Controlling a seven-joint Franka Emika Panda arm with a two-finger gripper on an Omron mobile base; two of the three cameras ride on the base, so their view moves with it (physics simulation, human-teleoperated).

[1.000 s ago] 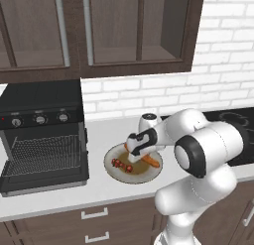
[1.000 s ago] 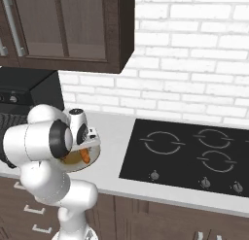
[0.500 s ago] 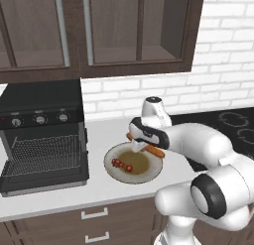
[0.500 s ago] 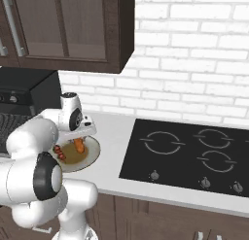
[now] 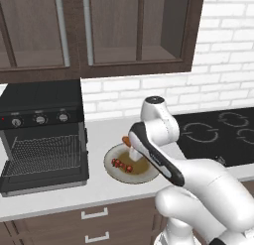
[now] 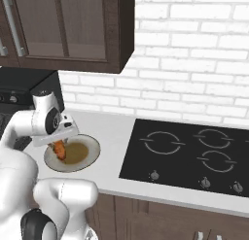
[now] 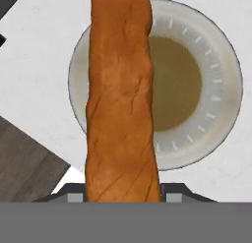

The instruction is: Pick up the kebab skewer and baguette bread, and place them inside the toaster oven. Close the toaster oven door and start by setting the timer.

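Baguette bread [image 7: 122, 99] sits clamped between the jaws, held above the white plate [image 7: 216, 114] and running lengthwise up the hand view. In the left base view the gripper [image 5: 133, 151] hangs over the plate [image 5: 111, 167], where the kebab skewer [image 5: 122, 165] lies on its left side. Toaster oven [image 5: 42, 132] stands at the left of the surface [image 5: 99, 189], its door [image 5: 34, 182] dropped open, wire rack visible

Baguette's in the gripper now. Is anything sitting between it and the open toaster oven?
Nothing visible does. The baguette hangs over the plate, and the counter stretch toward the toaster oven looks bare, its door down and the rack exposed.
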